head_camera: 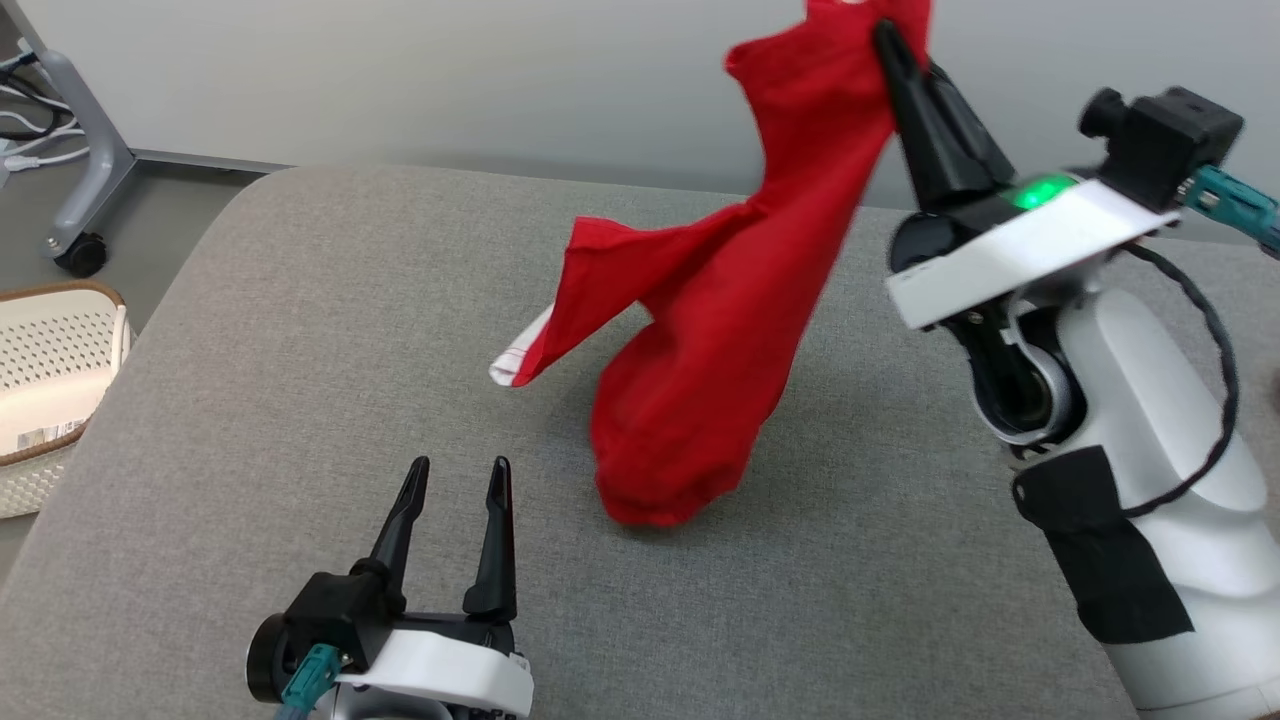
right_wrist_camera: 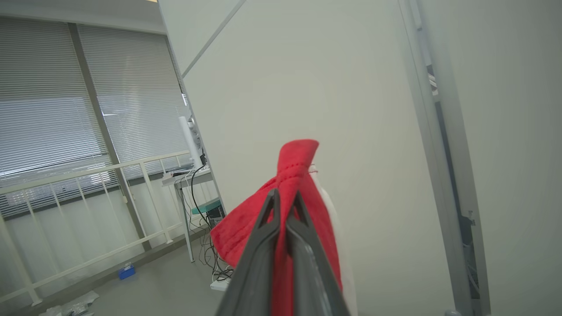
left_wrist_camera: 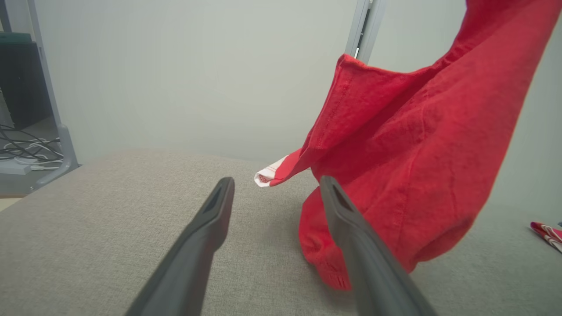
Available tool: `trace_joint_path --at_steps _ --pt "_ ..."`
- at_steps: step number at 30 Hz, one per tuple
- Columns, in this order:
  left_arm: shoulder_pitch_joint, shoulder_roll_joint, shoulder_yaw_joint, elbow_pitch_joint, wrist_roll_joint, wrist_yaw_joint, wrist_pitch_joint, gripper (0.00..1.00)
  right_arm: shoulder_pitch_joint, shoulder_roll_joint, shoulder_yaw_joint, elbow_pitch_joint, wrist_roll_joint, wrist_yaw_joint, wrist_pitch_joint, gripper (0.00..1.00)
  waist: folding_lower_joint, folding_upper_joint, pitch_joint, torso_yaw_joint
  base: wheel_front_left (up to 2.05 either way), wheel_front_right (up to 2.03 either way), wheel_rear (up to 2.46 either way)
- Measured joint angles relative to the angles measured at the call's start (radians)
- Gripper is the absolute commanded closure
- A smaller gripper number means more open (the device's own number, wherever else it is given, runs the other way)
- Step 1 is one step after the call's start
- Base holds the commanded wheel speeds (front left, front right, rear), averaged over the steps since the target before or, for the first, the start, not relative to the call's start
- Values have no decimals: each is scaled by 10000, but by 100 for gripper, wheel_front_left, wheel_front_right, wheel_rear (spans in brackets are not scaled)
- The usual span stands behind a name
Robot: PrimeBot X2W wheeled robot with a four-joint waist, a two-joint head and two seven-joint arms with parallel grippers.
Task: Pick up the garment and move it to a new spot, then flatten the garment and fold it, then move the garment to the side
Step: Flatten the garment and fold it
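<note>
Right pincer (head_camera: 886,38) raised high, pinching garment (head_camera: 720,330)

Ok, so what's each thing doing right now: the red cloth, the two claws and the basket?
red garment: hanging crumpled, lower end seemingly touching the grey pad.
right gripper: shut on the red garment's top, held high.
left gripper: open, empty, low over the pad.
basket: upright beside the pad.

Garment (head_camera: 720,330) top cut off, basket (head_camera: 45,350) half cropped
</note>
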Motion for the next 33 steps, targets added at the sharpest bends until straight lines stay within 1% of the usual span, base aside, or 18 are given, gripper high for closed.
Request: trace_joint_path --at_steps 2,3,6,10,13,14,15,18,20,25,29,33 --pt "15 -2 36 -67 -2 23 0 0 304 -92 -683 533 272 -2 -52 100 0 0 61 -16 0 0 0" --pt "41 2 77 -98 -2 52 -2 0 720 -253 -1381 1292 408 -2 8 100 0 0 137 -61 0 0 0" --pt "35 2 69 -100 2 50 0 0 1233 -604 -2337 2640 343 -4 209 100 0 0 277 -159 0 0 0" --pt "-75 0 38 -88 15 42 -2 0 1658 -972 -3116 4297 -151 -2 336 100 0 0 477 -336 0 0 0" --pt "-138 -2 19 -56 48 40 0 0 1787 -1014 -3513 5260 -341 -2 378 100 0 0 600 -496 0 0 0" --pt "-197 0 19 -52 69 40 0 0 1793 -1020 -3613 5570 -426 -2 399 67 0 0 629 -558 0 0 0" --pt "-244 0 21 -46 82 36 -2 0 1801 -1041 -3680 5868 -616 -2 447 0 0 0 654 -624 0 0 0" --pt "-266 -6 19 6 113 -6 -2 0 1815 -999 -3958 6498 -859 -2 337 0 0 0 696 -833 0 0 0" --pt "-269 0 48 21 188 -21 -2 0 1795 -932 -4025 6684 -1035 -2 148 0 0 0 689 -980 0 0 0" --pt "-288 -2 173 46 290 -46 0 0 1756 -874 -3956 6658 -1530 -2 -366 0 0 0 561 -1370 0 0 0" --pt "-324 -2 343 42 355 -48 0 0 1857 -842 -3607 5682 -1877 -2 -784 0 0 0 335 -1611 0 0 0" --pt "-314 -2 499 42 368 -81 0 0 2523 -874 -3099 4013 -2525 -2 -974 0 0 0 62 -1804 0 0 0"
